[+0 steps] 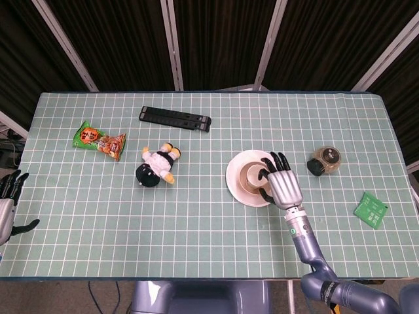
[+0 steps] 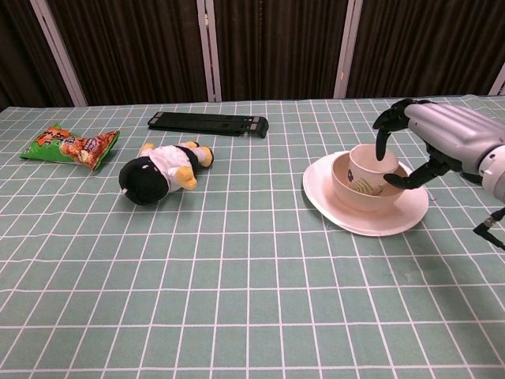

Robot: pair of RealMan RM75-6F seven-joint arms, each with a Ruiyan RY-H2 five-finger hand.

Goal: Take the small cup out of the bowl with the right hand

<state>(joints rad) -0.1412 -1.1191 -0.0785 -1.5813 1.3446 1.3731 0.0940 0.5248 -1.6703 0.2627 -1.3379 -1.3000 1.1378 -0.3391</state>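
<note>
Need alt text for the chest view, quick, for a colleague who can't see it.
The right robot hand curls over the small cup sitting in the bowl on a plate. A plush toy, snack bag and black bar lie left.

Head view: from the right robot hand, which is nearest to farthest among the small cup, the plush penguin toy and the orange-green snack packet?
From the right robot hand:
1. Small beige cup, under its fingertips.
2. Black-and-white plush penguin toy, mid-table, leftward.
3. Orange-green snack packet, far left.
</note>
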